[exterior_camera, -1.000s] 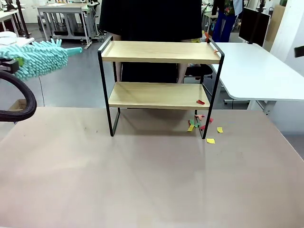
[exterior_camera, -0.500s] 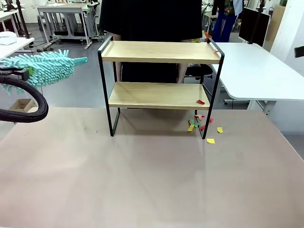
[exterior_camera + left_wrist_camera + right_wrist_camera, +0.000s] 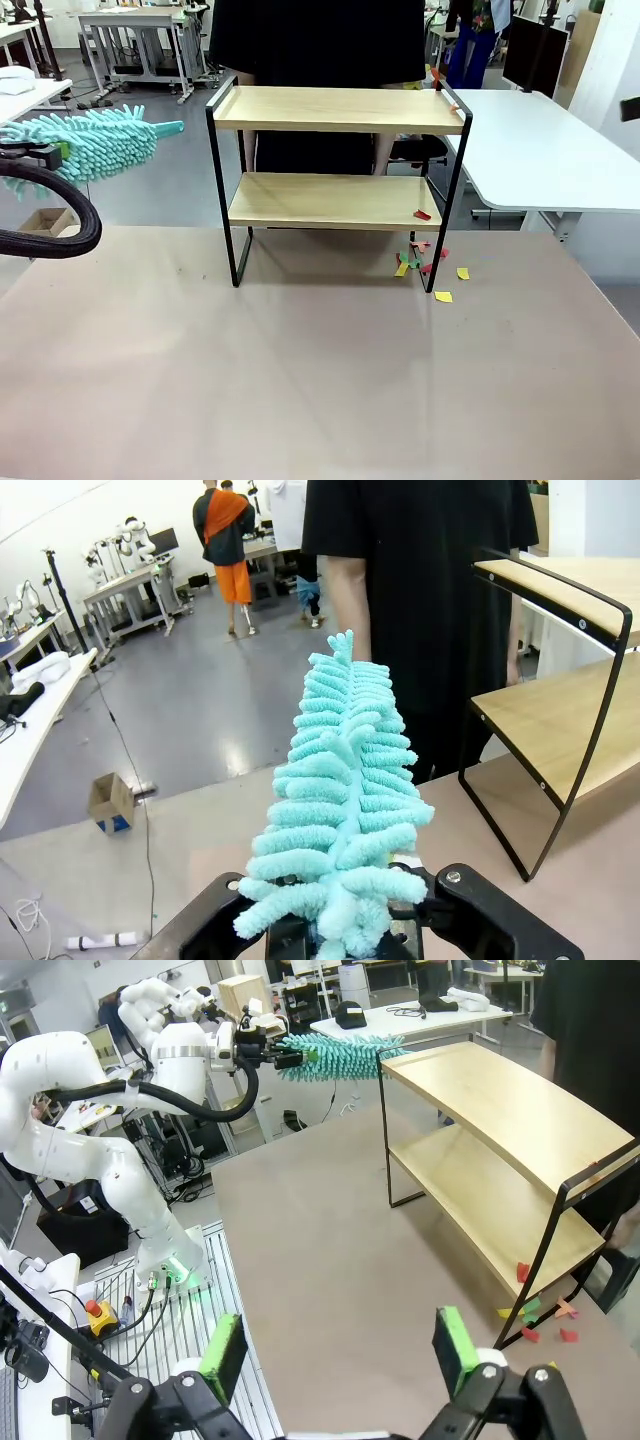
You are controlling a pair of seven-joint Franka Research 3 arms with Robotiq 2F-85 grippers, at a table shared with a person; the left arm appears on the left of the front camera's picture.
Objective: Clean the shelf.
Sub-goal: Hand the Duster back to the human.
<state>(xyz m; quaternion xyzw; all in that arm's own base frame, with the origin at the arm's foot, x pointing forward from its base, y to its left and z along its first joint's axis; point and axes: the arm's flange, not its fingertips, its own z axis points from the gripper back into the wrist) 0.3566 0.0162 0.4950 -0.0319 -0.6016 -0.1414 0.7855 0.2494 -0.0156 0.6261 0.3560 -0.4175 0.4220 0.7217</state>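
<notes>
Main risk: the teal microfiber duster [image 3: 95,140] is held well above the counter [image 3: 300,380] and off to the 9 o'clock side of the shelf [image 3: 335,160], so a sweep from there could catch the black frame post and shove or tip the light rack rather than wipe the boards. The duster head is floppy; if it drags across the lower board it may only push the red paper scrap [image 3: 422,214] off the 3 o'clock edge onto the pile of coloured paper scraps [image 3: 425,262] already on the counter beside the right front leg, spreading mess instead of clearing it. The person [image 3: 320,40] stands just behind the shelf at 12 o'clock, so an overshoot could brush them.

Pose: left claw [image 3: 345,920] is clenched on the duster's fluffy head, fibres pointing away from the wrist toward the shelf's upper left corner; the arm comes in from 9 o'clock with its black cable looped below. Grip on the head looks firm, though the fibres hide the contact. Right claw [image 3: 340,1345] hangs released, green pads wide apart, high over the near counter, looking down at the shelf from its right end. Shelf stands upright mid-counter, far half.
</notes>
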